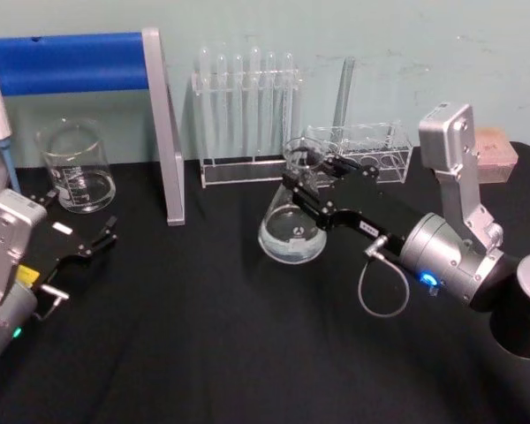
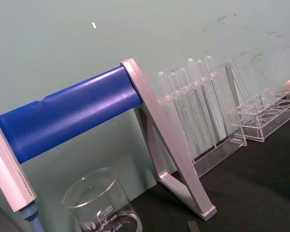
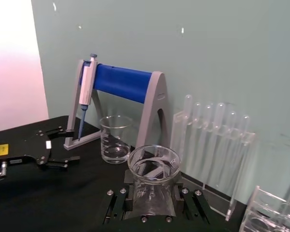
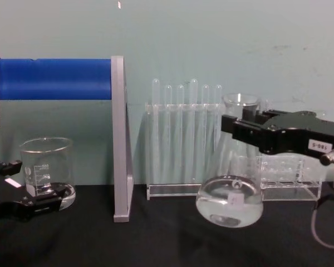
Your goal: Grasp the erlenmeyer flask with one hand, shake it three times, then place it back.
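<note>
The erlenmeyer flask [image 1: 291, 225] is clear glass with a little liquid in its wide base. It hangs tilted over the middle of the black table, base toward me and well off the cloth. In the chest view the flask [image 4: 229, 208] shows its small white logo. My right gripper [image 1: 314, 181] reaches in from the right and is shut on the flask's neck just below the flared rim. The right wrist view looks down at that rim [image 3: 153, 164] between the fingers. My left gripper [image 1: 78, 219] rests open and empty at the table's left edge.
A glass beaker [image 1: 75, 168] stands at the back left, beside a stand with a blue bar [image 1: 71, 62] and a grey leg [image 1: 168, 132]. A pipette [image 3: 84, 94] hangs on that stand. A test tube rack [image 1: 247, 115] and a low clear rack [image 1: 371, 150] line the back wall.
</note>
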Controlling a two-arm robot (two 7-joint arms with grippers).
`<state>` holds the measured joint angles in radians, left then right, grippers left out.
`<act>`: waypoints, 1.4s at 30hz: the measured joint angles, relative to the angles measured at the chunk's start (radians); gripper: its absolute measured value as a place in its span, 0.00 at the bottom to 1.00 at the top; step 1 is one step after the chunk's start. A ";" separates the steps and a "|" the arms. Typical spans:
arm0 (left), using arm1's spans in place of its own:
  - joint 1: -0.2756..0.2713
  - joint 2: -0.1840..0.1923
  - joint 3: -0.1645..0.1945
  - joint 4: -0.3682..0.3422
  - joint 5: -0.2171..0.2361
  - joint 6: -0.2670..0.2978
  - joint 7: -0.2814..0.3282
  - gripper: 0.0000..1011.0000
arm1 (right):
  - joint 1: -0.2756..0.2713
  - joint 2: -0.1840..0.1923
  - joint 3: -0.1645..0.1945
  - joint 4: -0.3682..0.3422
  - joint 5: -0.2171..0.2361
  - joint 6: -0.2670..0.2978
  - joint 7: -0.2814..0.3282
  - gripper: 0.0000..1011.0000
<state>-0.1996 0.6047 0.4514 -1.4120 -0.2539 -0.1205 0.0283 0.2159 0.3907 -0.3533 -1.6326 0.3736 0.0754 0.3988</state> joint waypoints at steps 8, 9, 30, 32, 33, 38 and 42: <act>0.000 0.000 0.000 0.000 0.000 0.000 0.000 0.99 | -0.002 0.002 -0.018 0.006 0.006 -0.005 0.005 0.44; 0.000 0.000 0.000 0.000 0.000 0.000 0.000 0.99 | -0.002 0.002 -0.018 0.006 0.006 -0.005 0.005 0.44; 0.000 0.000 0.000 0.000 0.000 0.000 0.000 0.99 | -0.012 -0.006 -0.055 0.081 -0.013 -0.040 0.018 0.44; 0.000 0.000 0.000 0.000 0.000 0.000 0.000 0.99 | -0.012 -0.008 -0.056 0.086 -0.015 -0.039 0.017 0.44; 0.000 0.000 0.000 0.000 0.000 0.000 0.000 0.99 | -0.012 -0.009 -0.057 0.088 -0.015 -0.039 0.017 0.44; 0.000 0.000 0.000 0.000 0.000 0.000 0.000 0.99 | -0.012 -0.013 -0.057 0.100 -0.016 -0.035 0.015 0.44; 0.000 0.000 0.000 0.000 0.000 0.000 0.000 0.99 | -0.012 -0.015 -0.057 0.109 -0.017 -0.032 0.014 0.44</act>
<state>-0.1995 0.6047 0.4514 -1.4119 -0.2539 -0.1205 0.0283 0.2041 0.3760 -0.4104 -1.5241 0.3562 0.0434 0.4133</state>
